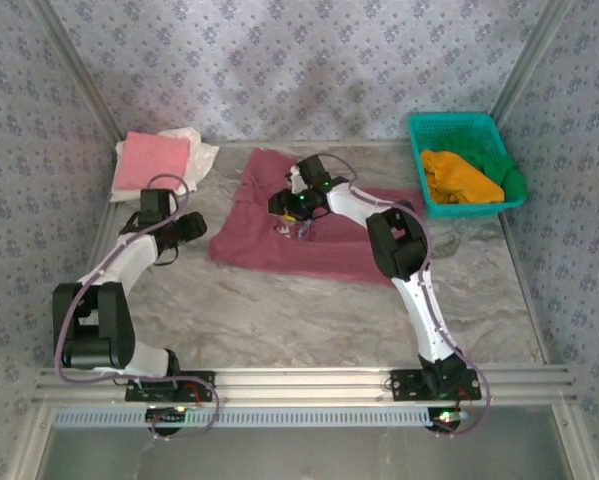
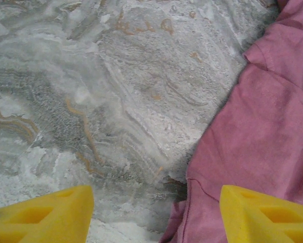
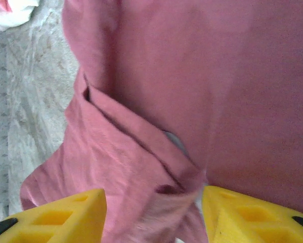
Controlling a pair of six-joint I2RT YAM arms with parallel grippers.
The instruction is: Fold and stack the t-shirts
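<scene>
Table (image 1: 279, 320), grey and marbled, bears everything. The maroon tee (image 1: 259, 238) lies spread across its middle. It is partly folded and rumpled, with its left edge bunched and a sleeve trailing to the right. A small pale mark shows on the cloth near its centre.

The basket (image 1: 454, 118) stands right at the back right end of the maroon tee. The orange tee (image 1: 459, 178) is heaped inside the basket, and the green tee (image 1: 507, 175) is crumpled against its right wall. Well to the left of the maroon tee and farther back, the pink tee (image 1: 151, 162) sits folded on top of the cream tee (image 1: 197, 150), which sticks out on the side nearer the maroon tee.

The right gripper (image 3: 154, 212) hangs over the middle of the maroon tee. Its jaws are spread wide above a ridge of folded cloth and clamp nothing. The left gripper (image 2: 154, 223) is at the maroon tee's left edge. Its yellow fingers (image 2: 45, 217) are far apart, one over bare table and the other over the hem, and nothing is held.
</scene>
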